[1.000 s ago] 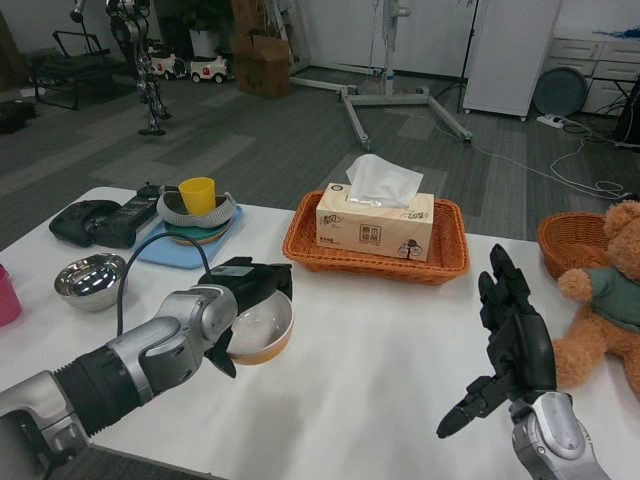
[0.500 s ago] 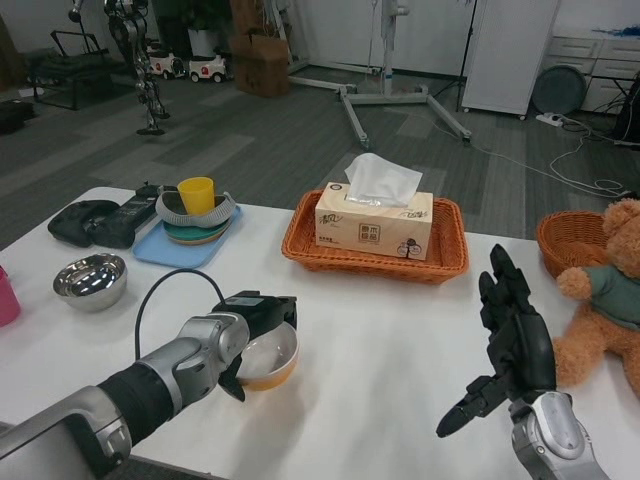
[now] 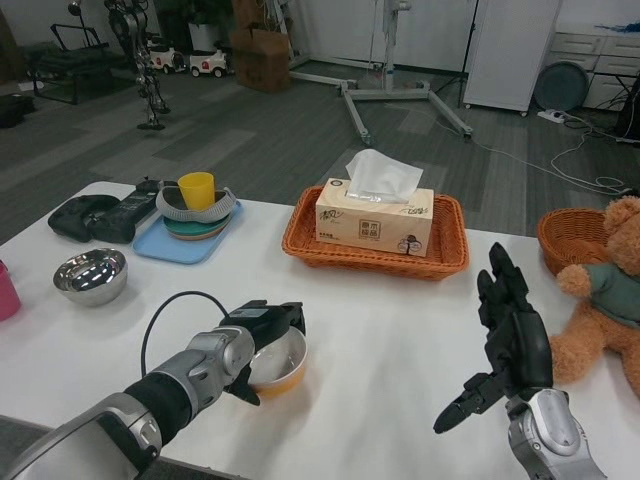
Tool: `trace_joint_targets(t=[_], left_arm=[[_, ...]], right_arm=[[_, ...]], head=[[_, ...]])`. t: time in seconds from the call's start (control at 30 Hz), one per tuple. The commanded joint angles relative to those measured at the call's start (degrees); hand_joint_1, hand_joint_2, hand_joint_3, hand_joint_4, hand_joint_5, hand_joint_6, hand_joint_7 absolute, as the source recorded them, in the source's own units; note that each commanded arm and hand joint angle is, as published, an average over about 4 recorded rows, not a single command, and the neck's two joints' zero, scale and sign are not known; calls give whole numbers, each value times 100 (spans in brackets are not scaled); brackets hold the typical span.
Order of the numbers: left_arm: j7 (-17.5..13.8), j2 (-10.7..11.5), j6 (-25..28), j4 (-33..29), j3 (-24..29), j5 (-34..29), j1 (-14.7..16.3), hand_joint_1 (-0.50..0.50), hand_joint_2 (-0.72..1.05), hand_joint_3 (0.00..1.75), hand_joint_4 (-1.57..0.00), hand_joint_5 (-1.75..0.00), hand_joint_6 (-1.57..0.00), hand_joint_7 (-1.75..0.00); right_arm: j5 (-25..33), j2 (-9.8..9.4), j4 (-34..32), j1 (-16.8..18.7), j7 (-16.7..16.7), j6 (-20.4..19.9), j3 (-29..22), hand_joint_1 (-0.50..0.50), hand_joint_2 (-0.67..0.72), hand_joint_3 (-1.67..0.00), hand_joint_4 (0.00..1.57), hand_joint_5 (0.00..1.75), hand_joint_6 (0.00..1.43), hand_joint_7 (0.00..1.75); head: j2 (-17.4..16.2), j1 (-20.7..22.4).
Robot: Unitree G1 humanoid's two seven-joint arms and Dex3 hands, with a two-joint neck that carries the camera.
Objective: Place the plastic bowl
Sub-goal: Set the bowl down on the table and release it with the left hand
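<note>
The plastic bowl (image 3: pixel 283 366), white inside and orange outside, is low at the white table (image 3: pixel 390 330), near its front edge and left of centre. My left hand (image 3: pixel 262 332) grips the bowl's near-left rim, fingers over the edge and partly hiding it. I cannot tell whether the bowl's base touches the table. My right hand (image 3: pixel 508 345) is raised at the front right, fingers apart and holding nothing, well away from the bowl.
A steel bowl (image 3: pixel 90 276) sits at the left. A blue tray (image 3: pixel 187 238) with stacked dishes and a yellow cup (image 3: pixel 197 190) is behind it. An orange basket (image 3: pixel 378 250) holds a tissue box (image 3: pixel 375 215). A teddy bear (image 3: pixel 608 300) sits at the right.
My left hand has carried the bowl down and toward the table's front edge. The right hand has stayed where it was. The view has shifted slightly.
</note>
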Motion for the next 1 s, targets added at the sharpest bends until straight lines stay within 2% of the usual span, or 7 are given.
trace_joint_targets(t=[0.03, 0.13, 0.23, 0.43, 0.6, 0.8, 1.0], left_arm=[[50, -80, -50, 156, 183, 54, 129, -50, 83, 166, -64, -175, -11, -117], [67, -168, -52, 242, 295, 52, 206, -50, 87, 172, -58, -175, -5, -103], [65, -197, -52, 253, 293, 54, 239, -50, 89, 175, -33, -175, 0, -84], [50, -201, -46, 253, 286, 54, 276, -50, 105, 175, -6, -175, 0, -49], [-53, -199, -33, 244, 288, 63, 318, -50, 105, 172, 0, -139, 0, -26], [-407, -135, 86, 154, 251, 87, 331, -50, 87, 144, 0, -133, 0, -7], [-739, -56, 139, 139, 260, 54, 331, -50, 27, 85, 0, -115, 0, 0]], right_arm=[[53, 15, 46, -15, -19, -71, -5, -46, 68, 0, 20, 0, 0, 7], [53, 17, 50, -15, -19, -71, -5, -46, 71, 0, 20, 0, 0, 7], [53, 17, 57, -15, -19, -71, -5, -46, 72, 0, 20, 0, 0, 7], [53, 30, 59, 0, -19, -78, -5, -46, 71, 0, 20, 0, 0, 7], [53, 35, 59, 11, -19, -80, -5, -46, 71, 0, 20, 0, 0, 7], [53, 35, 68, 11, -19, -80, -7, -46, 66, 0, 20, 0, 0, 7], [53, 35, 81, 2, -19, -80, -14, -46, 71, 0, 20, 0, 0, 7]], head=[[-34, -13], [-69, -1], [-120, 11], [-205, 24], [-271, 50], [-402, 109], [-499, 144]])
